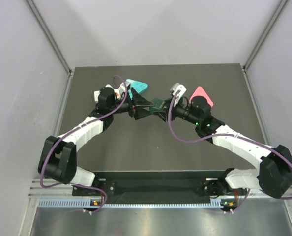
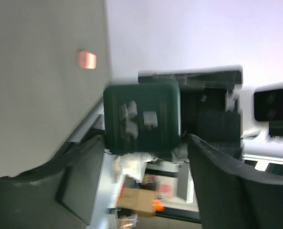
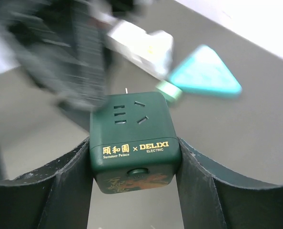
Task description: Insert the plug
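The right pincer [image 3: 133, 143] was clamped on a green socket cube [image 3: 131, 125], one finger on each side, with the pronged face turned away from the wrist. The cube hung above the dark counter [image 1: 151, 142] near its middle, between the two arms. The left pincer [image 2: 145, 143] faced the cube's pronged face from just beside it, its fingers [image 2: 227, 186] apart with nothing gripped. A teal triangle [image 1: 137, 86] and a pink triangle [image 1: 203, 95] lay farther back.
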